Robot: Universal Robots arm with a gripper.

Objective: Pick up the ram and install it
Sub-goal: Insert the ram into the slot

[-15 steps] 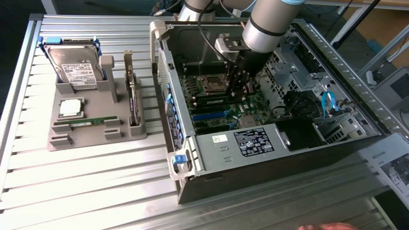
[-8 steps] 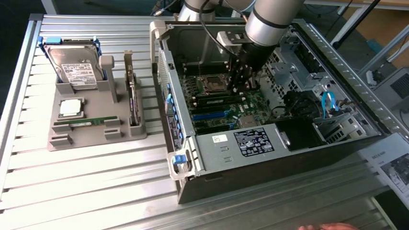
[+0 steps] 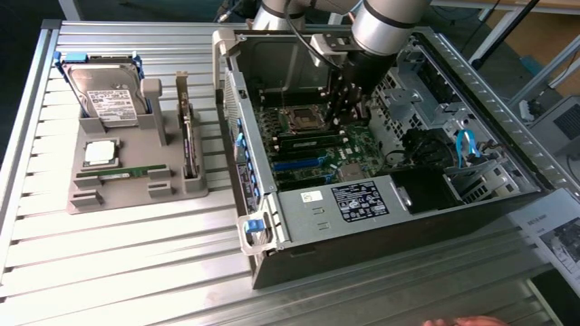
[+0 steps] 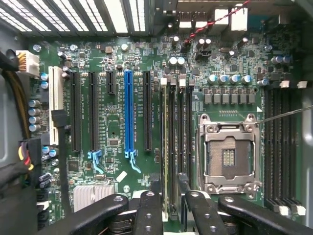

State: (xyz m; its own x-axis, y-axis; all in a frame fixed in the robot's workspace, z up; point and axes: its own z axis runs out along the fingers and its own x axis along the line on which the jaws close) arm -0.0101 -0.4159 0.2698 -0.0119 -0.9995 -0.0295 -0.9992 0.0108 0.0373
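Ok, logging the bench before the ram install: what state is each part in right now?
computer case: open, side panel off.
CPU socket: empty.
blue expansion slot: empty.
ram: flat in the grey holder, not gripped.
processor chip: flat on the holder.
hard drive: leaning in the holder.
expansion card: upright in the holder.
gripper: inside the case, over the memory slots.

The arm [image 3: 385,24] dips into the open computer case [image 3: 381,251] on the slatted counter [image 3: 118,258], its gripper [image 3: 349,112] low over the motherboard [image 3: 313,159], while at the exterior view's left a grey holder [image 3: 127,195] carries a hard drive [image 3: 109,95], a ram stick [image 3: 122,173] and an upright card [image 3: 189,136].
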